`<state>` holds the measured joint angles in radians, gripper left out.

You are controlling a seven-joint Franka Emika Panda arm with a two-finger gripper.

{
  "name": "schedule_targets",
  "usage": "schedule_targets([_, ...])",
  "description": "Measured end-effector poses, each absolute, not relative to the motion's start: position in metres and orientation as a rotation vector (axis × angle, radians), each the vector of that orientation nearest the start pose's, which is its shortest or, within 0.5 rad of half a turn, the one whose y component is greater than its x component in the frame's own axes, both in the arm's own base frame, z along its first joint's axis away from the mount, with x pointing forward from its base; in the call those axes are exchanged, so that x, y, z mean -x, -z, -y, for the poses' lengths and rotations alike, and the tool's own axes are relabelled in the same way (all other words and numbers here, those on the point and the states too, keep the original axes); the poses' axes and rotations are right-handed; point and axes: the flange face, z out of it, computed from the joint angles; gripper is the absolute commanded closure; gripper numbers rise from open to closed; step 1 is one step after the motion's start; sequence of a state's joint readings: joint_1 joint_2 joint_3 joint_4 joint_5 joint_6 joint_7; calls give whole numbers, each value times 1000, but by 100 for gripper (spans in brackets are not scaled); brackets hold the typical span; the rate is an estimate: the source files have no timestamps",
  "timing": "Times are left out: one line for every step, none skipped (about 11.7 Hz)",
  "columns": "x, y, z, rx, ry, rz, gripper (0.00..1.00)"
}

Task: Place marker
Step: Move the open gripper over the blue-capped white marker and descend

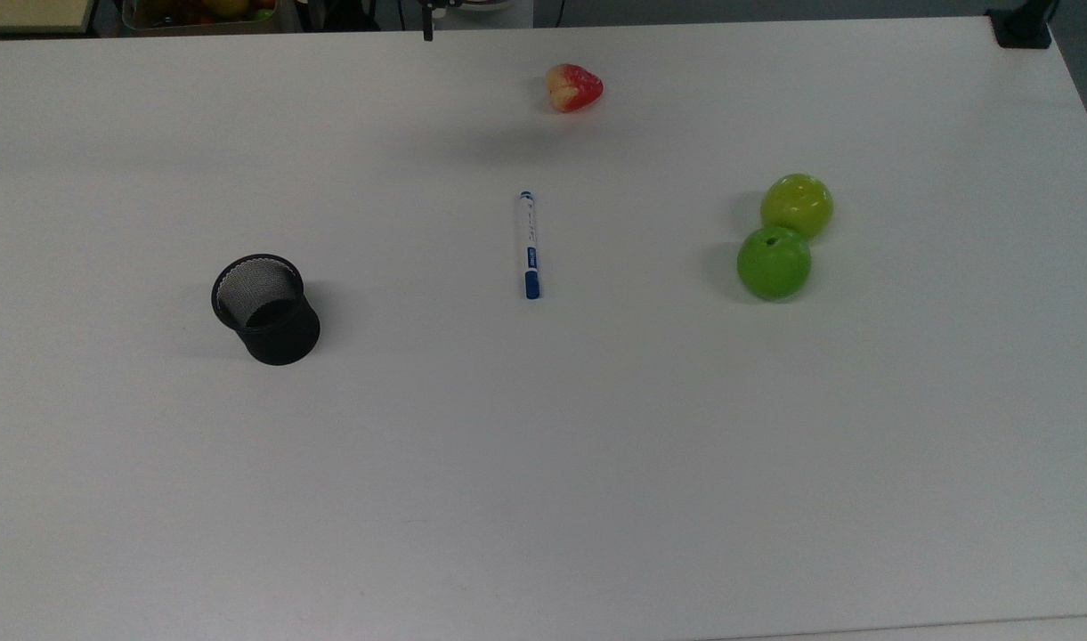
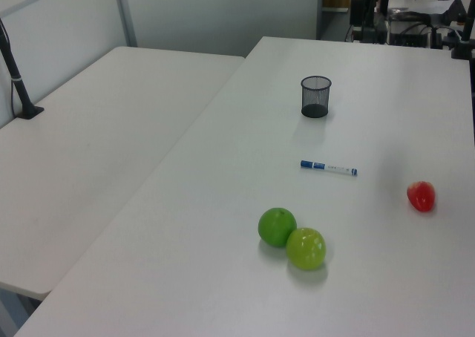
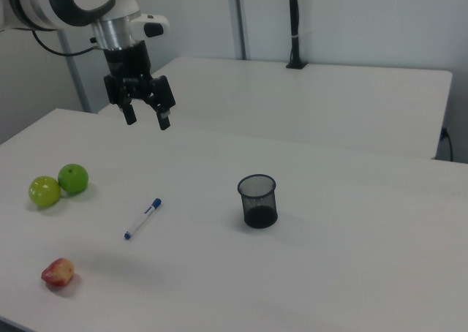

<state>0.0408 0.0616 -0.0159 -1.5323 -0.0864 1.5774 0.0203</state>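
The marker (image 1: 529, 245), white with a blue cap and blue end tip, lies flat near the middle of the white table (image 1: 543, 463); it also shows as the marker (image 2: 329, 168) and the marker (image 3: 142, 219). A black mesh cup (image 1: 265, 308) stands upright toward the top view's left, also seen as the cup (image 2: 315, 96) and the cup (image 3: 257, 200). My gripper (image 3: 147, 119) hangs open high above the table in the right view, well up and away from the marker, holding nothing.
Two green apples (image 1: 783, 238) sit touching at the top view's right. A red-yellow fruit (image 1: 574, 87) lies near the far edge. A second table (image 2: 96, 136) stands alongside, with a black pole clamp (image 2: 18, 84) on it.
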Motion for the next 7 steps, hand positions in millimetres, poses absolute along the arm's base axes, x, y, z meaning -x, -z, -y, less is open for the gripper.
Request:
schedule_targets([-574, -608, -5, 3229, -25, 10, 0])
schedule_targets([-574, -608, -5, 3229, -24, 10, 0])
schedule_targets([-574, -608, -5, 3229, -24, 10, 0])
schedule_targets([-574, -608, -5, 3229, -24, 10, 0])
schedule_targets([-574, -608, -5, 3229, -24, 10, 0])
schedule_targets([-575, -608, -5, 3229, -21, 10, 0])
schedule_targets([-575, -609, -6, 3229, -8, 11, 0])
